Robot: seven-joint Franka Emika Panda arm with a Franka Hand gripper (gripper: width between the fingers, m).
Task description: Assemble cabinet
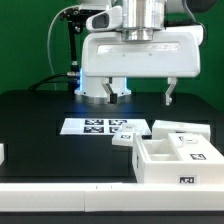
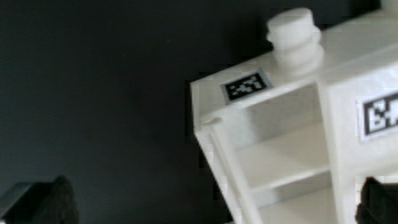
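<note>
Nearest me, the cabinet (image 1: pixel 175 160) lies on the black table (image 1: pixel 40 125) as an open white box with dividers, its tags on the top and sides. Just beyond the cabinet, toward the exterior view's left, lies the marker board (image 1: pixel 100 126). Farther back and above the cabinet hangs the gripper (image 1: pixel 144 93), fingers spread wide, holding nothing. I judge this an approach step: next I must descend, straddle a cabinet wall, and close squarely.

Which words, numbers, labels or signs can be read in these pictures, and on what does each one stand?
No words, brand names or numbers can be read in either view.
On the marker board: only printed tags, black-and-white patterns without letters.
On the cabinet: only square tags of the same kind, without letters.
</note>
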